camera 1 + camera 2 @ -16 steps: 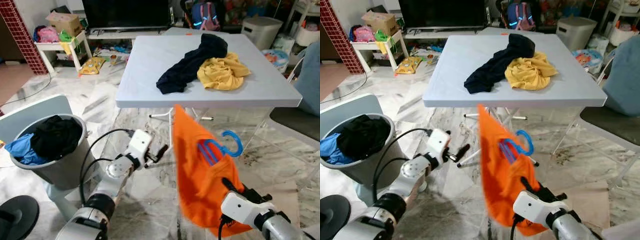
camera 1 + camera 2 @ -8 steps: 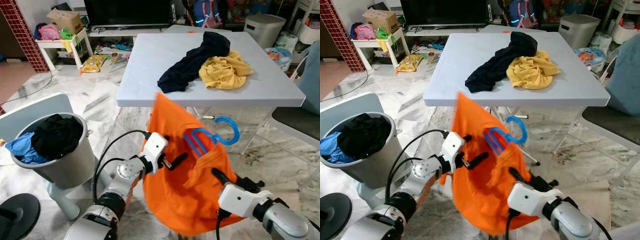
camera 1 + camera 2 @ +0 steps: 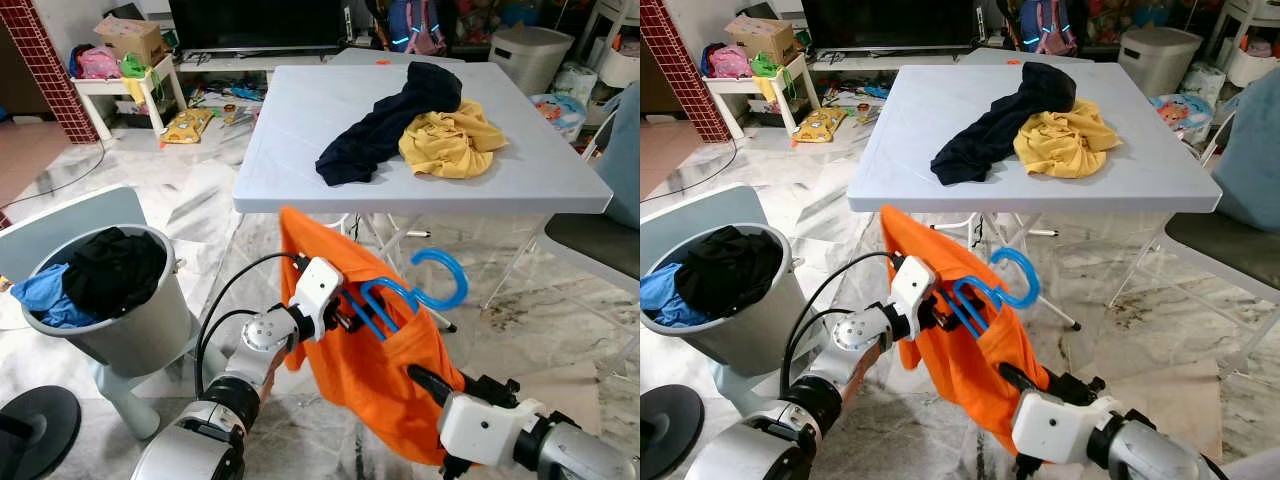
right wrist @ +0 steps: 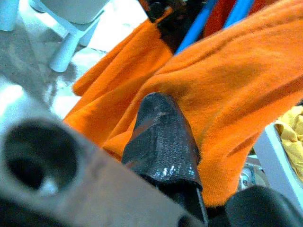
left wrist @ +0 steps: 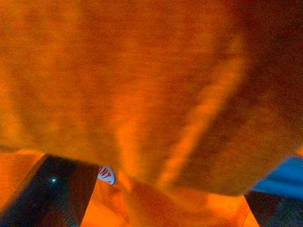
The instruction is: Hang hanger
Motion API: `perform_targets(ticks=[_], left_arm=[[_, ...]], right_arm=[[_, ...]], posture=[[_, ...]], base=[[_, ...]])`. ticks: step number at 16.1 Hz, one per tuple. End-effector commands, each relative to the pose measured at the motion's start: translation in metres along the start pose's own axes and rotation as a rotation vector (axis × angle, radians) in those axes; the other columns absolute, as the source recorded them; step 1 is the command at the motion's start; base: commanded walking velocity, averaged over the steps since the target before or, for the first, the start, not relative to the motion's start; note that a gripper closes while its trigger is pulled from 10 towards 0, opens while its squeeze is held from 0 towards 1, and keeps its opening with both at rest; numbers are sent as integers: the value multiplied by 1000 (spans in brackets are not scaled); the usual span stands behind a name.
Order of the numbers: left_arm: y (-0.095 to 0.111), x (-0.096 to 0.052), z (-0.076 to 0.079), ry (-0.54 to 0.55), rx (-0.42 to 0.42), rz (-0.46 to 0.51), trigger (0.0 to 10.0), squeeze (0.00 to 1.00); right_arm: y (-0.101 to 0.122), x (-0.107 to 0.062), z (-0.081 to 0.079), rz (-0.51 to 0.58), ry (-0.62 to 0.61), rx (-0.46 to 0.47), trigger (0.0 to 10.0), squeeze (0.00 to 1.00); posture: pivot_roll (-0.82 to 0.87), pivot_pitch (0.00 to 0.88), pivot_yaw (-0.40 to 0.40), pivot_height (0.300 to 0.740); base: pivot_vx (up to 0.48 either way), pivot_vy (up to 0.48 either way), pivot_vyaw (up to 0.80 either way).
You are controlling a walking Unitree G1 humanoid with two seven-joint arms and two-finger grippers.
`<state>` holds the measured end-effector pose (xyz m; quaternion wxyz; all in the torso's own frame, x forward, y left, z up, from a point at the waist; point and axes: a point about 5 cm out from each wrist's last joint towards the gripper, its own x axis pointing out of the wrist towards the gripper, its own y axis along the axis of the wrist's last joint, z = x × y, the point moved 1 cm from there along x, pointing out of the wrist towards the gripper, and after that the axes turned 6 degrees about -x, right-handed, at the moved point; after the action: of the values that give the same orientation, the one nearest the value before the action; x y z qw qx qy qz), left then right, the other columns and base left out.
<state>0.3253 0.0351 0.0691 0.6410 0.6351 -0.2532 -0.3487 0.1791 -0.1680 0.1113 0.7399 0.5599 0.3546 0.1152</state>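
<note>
Hanger [image 3: 415, 290], blue, sits inside the neck of an orange shirt [image 3: 375, 375], hook up, in front of the bench [image 3: 300, 150]. Left gripper [image 3: 345, 318] touches its bars; finger spacing unreadable. Right gripper [image 3: 440, 392] is clamped on the shirt's lower part.

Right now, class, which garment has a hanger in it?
The orange shirt, held off the floor between both grippers, with the blue hanger inside; the others lie on the table or in the bin.
</note>
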Motion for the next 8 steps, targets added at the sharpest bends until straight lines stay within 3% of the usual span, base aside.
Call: perform_targets(ticks=[1,8], left_arm=[[8,1,-5,16,12,29,0,0],[-2,-8,-9,-1,25,-17,0,0]], right_arm=[[3,-1,-2,7,16,-15,10000,0],[-2,3,10,-35,-75,-52,10000,0]], posture=[[-91,0,34,740],[-90,0,30,740]], base=[[0,0,0],[0,0,0]])
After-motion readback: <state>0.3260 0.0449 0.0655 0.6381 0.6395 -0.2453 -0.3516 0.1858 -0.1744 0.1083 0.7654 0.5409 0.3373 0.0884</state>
